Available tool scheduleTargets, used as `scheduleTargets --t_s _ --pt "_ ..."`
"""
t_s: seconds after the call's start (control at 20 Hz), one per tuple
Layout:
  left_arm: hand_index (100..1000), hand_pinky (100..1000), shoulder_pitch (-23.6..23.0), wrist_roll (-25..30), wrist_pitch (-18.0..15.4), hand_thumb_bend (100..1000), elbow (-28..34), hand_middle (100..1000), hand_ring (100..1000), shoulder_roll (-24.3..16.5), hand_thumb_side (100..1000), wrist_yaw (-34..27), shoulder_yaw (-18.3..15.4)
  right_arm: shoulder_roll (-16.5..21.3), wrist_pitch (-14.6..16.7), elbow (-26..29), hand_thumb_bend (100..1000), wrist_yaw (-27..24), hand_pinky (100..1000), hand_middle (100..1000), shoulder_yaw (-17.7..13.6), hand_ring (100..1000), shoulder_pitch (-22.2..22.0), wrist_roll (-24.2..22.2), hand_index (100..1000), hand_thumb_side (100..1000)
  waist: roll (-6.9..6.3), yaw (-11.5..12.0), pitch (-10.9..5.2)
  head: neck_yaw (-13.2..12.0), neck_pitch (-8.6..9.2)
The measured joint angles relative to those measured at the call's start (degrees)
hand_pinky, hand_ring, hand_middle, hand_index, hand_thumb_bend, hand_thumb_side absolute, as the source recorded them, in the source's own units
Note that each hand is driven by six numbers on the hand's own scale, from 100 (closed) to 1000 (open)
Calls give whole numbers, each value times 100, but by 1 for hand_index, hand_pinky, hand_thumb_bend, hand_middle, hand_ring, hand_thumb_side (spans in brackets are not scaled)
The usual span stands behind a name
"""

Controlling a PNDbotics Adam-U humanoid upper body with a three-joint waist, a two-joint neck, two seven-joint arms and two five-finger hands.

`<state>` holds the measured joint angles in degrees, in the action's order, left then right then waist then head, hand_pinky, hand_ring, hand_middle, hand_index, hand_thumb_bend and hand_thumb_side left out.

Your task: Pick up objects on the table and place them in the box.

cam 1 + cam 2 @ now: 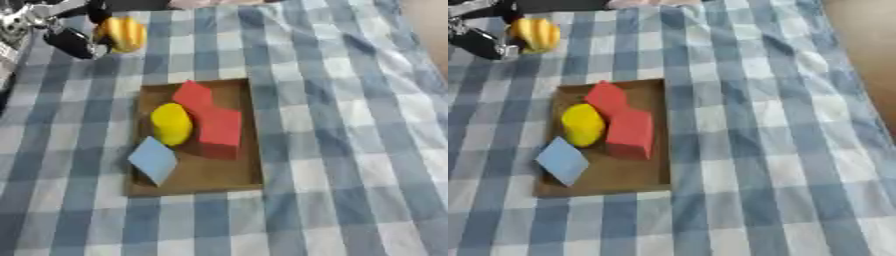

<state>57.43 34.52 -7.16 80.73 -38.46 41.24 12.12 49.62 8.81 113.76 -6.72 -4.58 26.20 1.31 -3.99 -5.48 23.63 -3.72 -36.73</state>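
Checked cloth [350, 125]; yellow-orange object [125, 34] against left hand [74, 41]

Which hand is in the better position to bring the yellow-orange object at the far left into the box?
The left hand. It is already at the yellow-orange object in the far left corner, apparently with fingers around it, and the box lies nearer the robot. The right hand appears in neither view.

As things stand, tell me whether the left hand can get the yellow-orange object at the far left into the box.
Probably yes. The left hand is already against the yellow-orange object, fingers apparently curled round it. The cloth between there and the box looks bare, though the blocks in the box leave free floor mostly at its near end.
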Motion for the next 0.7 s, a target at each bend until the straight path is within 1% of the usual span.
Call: scheduleTargets --t_s 0.2,0.4,0.55,0.7 --pt "591 774 -209 339 -36 100 1079 570 683 -146 145 -434 469 -1 7 0 100 -6 919 679 1 1000 8 -11 759 522 -12 -16 0 -4 0" --pt "604 772 -524 441 42 100 1892 576 682 -415 140 -672 749 -1 11 0 100 -19 921 679 1 1000 20 -15 759 522 -18 -9 0 6 2" --pt "605 772 -705 396 161 100 2263 576 681 -575 143 -744 852 -2 9 0 100 -33 921 679 1 1000 29 -23 759 523 -27 19 -1 36 5" --pt "606 770 -816 336 286 100 2385 576 680 -622 145 -770 925 -12 10 0 100 -49 921 680 1 1000 48 -40 759 523 -22 24 -2 65 26"
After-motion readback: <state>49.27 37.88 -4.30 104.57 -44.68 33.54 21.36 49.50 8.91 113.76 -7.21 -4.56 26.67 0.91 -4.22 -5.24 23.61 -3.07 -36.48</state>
